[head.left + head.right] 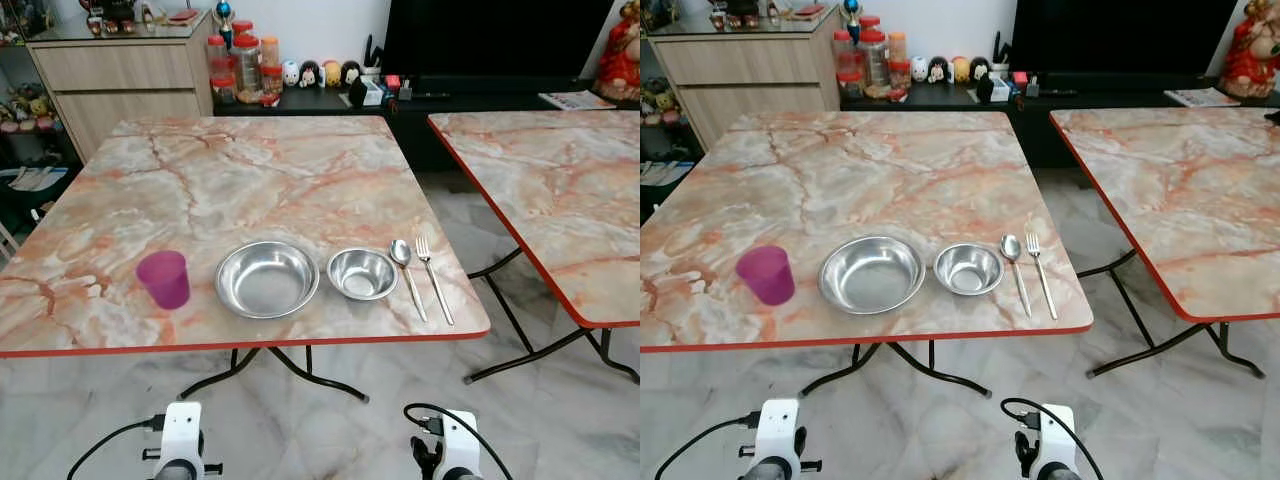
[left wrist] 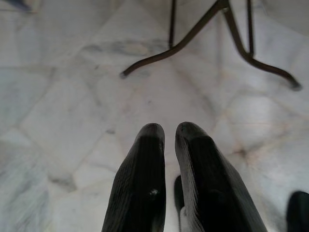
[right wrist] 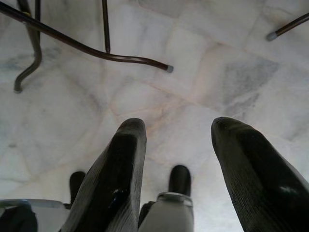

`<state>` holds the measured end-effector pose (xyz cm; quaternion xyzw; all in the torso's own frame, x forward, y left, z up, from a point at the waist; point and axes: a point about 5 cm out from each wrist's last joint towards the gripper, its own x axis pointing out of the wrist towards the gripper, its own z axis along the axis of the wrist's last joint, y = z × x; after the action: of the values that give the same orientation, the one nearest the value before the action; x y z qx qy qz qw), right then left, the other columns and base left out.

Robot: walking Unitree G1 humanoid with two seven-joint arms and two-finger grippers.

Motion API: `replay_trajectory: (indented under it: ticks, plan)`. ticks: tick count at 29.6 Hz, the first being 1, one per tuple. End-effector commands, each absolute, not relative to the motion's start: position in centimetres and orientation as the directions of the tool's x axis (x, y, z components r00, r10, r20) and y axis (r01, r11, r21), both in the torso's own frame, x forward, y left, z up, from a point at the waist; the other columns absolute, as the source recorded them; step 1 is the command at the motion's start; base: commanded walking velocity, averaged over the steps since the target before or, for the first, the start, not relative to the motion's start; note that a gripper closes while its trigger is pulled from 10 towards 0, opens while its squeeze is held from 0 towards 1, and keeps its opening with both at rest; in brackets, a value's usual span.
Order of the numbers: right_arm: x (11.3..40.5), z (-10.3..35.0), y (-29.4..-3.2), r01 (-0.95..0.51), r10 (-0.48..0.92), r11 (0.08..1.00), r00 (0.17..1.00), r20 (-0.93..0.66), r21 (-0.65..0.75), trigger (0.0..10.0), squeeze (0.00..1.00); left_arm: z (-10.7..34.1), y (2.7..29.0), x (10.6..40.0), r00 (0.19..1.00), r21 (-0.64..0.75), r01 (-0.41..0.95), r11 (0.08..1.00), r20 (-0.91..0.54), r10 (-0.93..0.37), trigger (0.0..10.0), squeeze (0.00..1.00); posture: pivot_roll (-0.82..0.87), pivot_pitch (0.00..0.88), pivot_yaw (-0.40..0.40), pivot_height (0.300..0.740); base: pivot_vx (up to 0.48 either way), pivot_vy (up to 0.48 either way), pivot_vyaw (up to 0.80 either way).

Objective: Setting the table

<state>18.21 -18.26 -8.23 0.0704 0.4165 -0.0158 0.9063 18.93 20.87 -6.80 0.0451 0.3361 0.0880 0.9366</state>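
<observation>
Both arms hang low in front of the desk (image 1: 300, 150), pointed at the marble floor (image 2: 63, 121), with nothing held. The left pincer (image 2: 169, 133) has its two black fingers pressed nearly together, only a thin slit between them; the right pincer (image 3: 178, 126) is spread wide, floor tile showing between the tips.

The place setting lies up and ahead of both pincers, in a row along the near edge of the desk. Up and forward of the left pincer, slightly outboard of it, is the purple cup (image 1: 164, 279), upright. Between the two arms, ahead and above, sits the large steel bowl (image 1: 267, 279), and just beside it the small steel bowl (image 1: 362, 273), close but apart as far as I can tell. Almost straight ahead of the right pincer lie the spoon (image 1: 406, 275) and the fork (image 1: 433, 278), side by side, not touching.

What the coming move turns on, I'd judge, is the cutlery: the long axes run away from the robot, handles toward the near edge, and the right arm is clearly the nearer. It would need to rise above the desk edge first.
</observation>
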Motion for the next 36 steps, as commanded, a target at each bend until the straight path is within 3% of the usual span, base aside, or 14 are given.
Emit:
replay_trajectory:
  ticks: [1, 10, 11, 17, 25, 33, 35, 36]
  plan:
    - [18.3, -8.2, -18.2, 0.067, 0.038, 0.992, 0.652, -0.757, 0.108, 10.0, 0.0, -6.2, 22.2, 18.8, 0.785, 0.187, -0.176, 0.967, -0.566, 0.252, 10.0, 0.0, 0.1, 0.0, -0.035, 0.74, 0.0, 0.0, 0.0]
    - [18.4, -8.3, -17.3, 0.031, 0.071, 0.992, 0.645, -0.761, 0.119, 10.0, 0.0, -3.7, 25.1, 17.9, 0.881, 0.285, -0.217, 0.934, -0.356, 0.313, 10.0, 0.0, 0.15, 0.0, -0.055, 0.74, 0.0, 0.0, 0.0]
    - [18.4, -8.3, -17.2, 0.029, 0.074, 0.992, 0.645, -0.761, 0.121, 10.0, 0.0, -2.6, 25.6, 18.3, 0.893, 0.278, -0.259, 0.925, -0.295, 0.339, 10.0, 1.0, 0.15, 0.0, -0.056, 0.74, 0.0, 0.0, 0.0]
    - [18.6, -8.2, -17.1, 0.015, 0.082, 0.993, 0.643, -0.761, 0.119, 10.0, 0.0, 1.0, 26.5, 19.6, 0.921, 0.271, -0.337, 0.902, -0.104, 0.375, 10.0, 1.0, 0.16, 0.0, -0.063, 0.74, 0.0, 0.0, 0.0]
    - [18.9, -8.0, -16.8, 0.006, 0.089, 0.993, 0.649, -0.755, 0.122, 10.0, 0.0, 4.7, 27.2, 21.5, 0.922, 0.213, -0.384, 0.898, 0.035, 0.386, 10.0, 1.0, 0.16, 0.0, -0.061, 0.74, 0.0, 0.0, 0.0]
    - [18.8, -8.1, -16.9, 0.029, 0.078, 0.991, 0.649, -0.756, 0.127, 10.0, 0.0, 7.2, 24.6, 24.1, 0.96, 0.07, -0.277, 0.958, 0.071, 0.272, 10.0, 1.0, 0.14, 0.0, -0.05, 0.74, 0.0, 0.0, 0.0]
    - [18.7, -8.2, -17.0, 0.029, 0.076, 0.992, 0.647, -0.759, 0.124, 10.0, 0.0, 7.0, 23.1, 24.6, 0.986, -0.016, -0.164, 0.986, 0.023, 0.164, 10.0, 0.96, 0.14, 0.0, -0.049, 0.74, 0.0, 0.0, 0.0]
    - [18.6, -8.2, -17.0, 0.033, 0.073, 0.992, 0.646, -0.76, 0.124, 10.0, 0.0, 6.8, 22.5, 24.7, 0.991, -0.064, -0.134, 0.989, 0.0, 0.134, 10.0, 0.0, 0.13, 0.0, -0.046, 0.74, 0.0, 0.0, 0.0]
